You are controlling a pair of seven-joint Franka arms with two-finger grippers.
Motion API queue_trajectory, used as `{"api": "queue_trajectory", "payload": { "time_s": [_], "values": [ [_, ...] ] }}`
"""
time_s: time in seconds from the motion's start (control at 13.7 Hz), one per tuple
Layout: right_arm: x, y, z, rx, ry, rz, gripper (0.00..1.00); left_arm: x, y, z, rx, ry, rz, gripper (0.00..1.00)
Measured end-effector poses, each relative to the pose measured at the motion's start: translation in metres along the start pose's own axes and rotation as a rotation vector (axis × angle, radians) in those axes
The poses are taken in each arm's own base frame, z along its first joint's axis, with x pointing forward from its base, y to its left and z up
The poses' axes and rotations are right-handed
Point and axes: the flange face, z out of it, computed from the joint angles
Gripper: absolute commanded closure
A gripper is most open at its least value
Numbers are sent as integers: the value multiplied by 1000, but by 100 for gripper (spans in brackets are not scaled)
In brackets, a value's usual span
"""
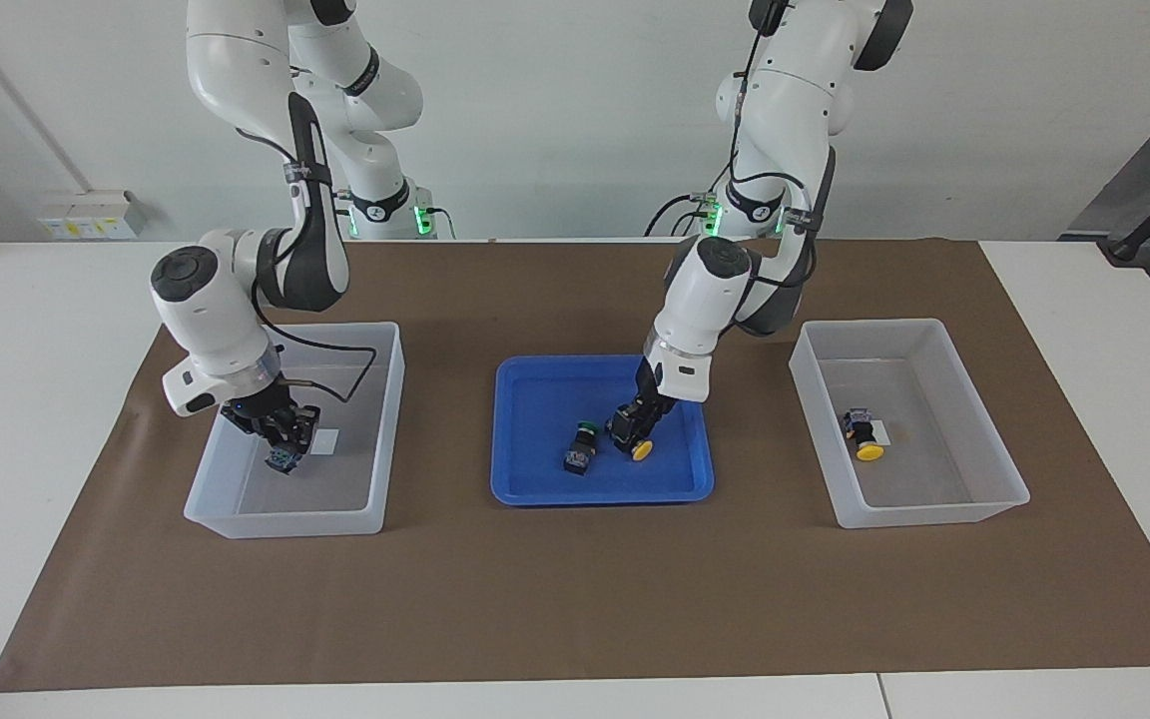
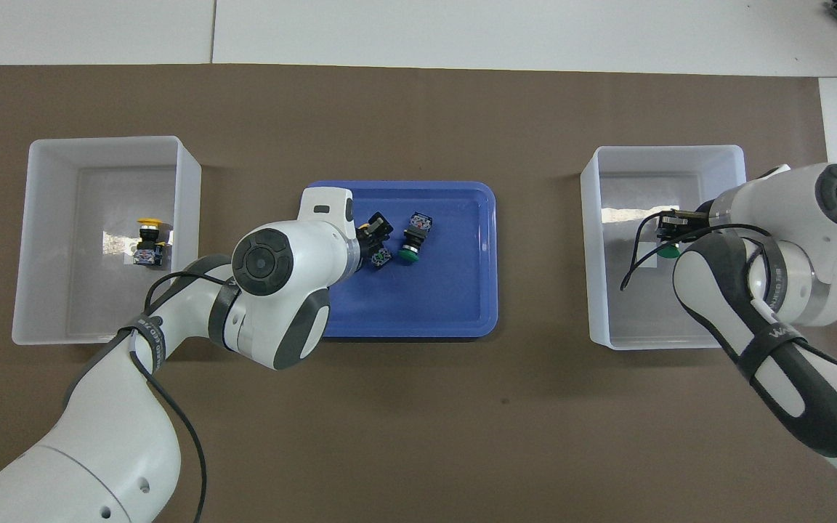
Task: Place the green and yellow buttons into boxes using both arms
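Right gripper (image 1: 281, 449): low inside box (image 1: 236, 499) at right arm's end, clenched on green button (image 2: 668, 250); you release only near floor. Left gripper (image 1: 632, 431): down on yellow button (image 1: 638, 446) in blue tray (image 1: 535, 489) (grip state unclear); centre fingers on body

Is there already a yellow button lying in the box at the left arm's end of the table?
Yes, one yellow button lies in that box.

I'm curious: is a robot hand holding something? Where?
The right gripper holds a green button by its dark body, low in a box. The left gripper is at a yellow button in the blue tray; whether it grips cannot be told.
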Motion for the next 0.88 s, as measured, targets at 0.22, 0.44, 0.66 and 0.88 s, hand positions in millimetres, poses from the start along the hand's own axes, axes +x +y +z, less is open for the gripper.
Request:
{"api": "queue_trajectory", "payload": {
  "time_s": [0.22,0.44,0.66,0.88],
  "values": [
    [4,-9,-11,8,22,-16,0,-7,2,6,-14,0,2,100],
    [8,-53,-55,34,95,-99,0,-6,2,6,-13,1,2,100],
    [-3,-120,-78,70,134,-193,0,6,7,0,53,13,47,100],
    [-22,-174,-80,176,129,-185,0,47,22,-32,113,23,45,100]
  ]
}}
